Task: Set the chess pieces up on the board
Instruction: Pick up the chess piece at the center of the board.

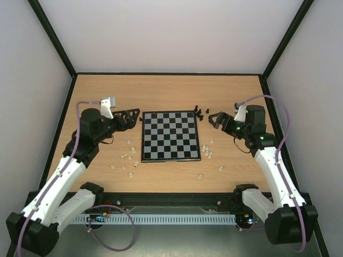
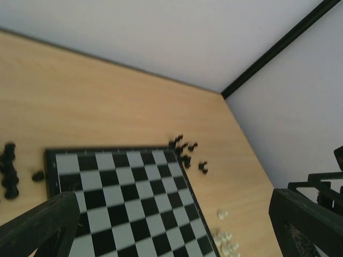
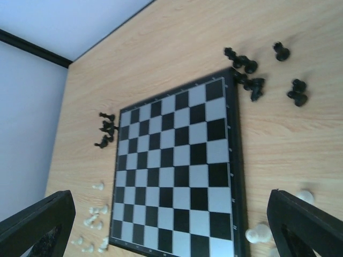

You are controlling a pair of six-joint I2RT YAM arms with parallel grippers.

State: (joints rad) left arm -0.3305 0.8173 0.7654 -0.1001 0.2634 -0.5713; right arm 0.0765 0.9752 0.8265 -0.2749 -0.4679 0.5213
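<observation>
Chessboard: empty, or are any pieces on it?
The chessboard is empty: every square is bare from above. Black pieces cluster off its far corners; white pieces lie on the table either side.

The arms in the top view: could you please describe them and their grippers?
Both the left arm and right arm have white links with black joints. A lilac cable runs along each. The left gripper and right gripper are black, each with a white camera block. The right arm shows green lights.
</observation>
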